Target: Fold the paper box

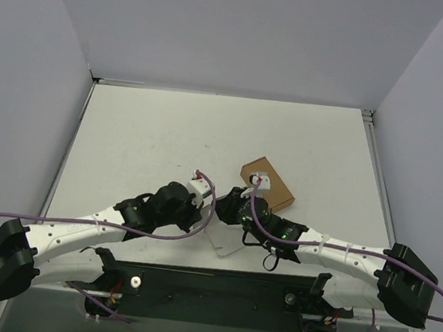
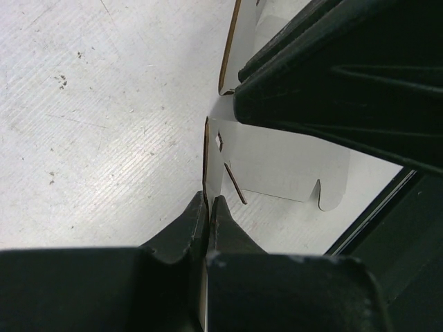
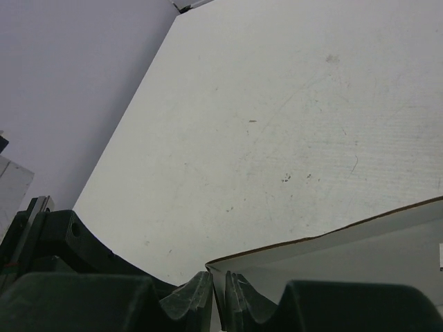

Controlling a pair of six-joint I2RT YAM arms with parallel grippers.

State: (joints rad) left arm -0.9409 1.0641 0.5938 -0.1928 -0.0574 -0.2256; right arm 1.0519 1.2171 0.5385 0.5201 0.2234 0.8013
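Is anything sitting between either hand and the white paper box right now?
Nothing visible does. The left hand pinches one edge of the paper box, and the right hand sits partly open around another edge. The brown box lies beyond the right hand, not between either hand and the paper.

Layout on the table, seen from above and from both wrists

We find the paper box (image 1: 228,244) close to the middle of the table's (image 1: 145,133) near edge, between the two grippers. The left gripper (image 2: 209,207) sits at its left side, closed on one edge of the sheet. The right gripper (image 3: 219,285) sits at its right side, with another edge between its fingers. The brown box (image 1: 268,181) lies flat just behind the right gripper, right of the table's middle and well short of the far and right edges.
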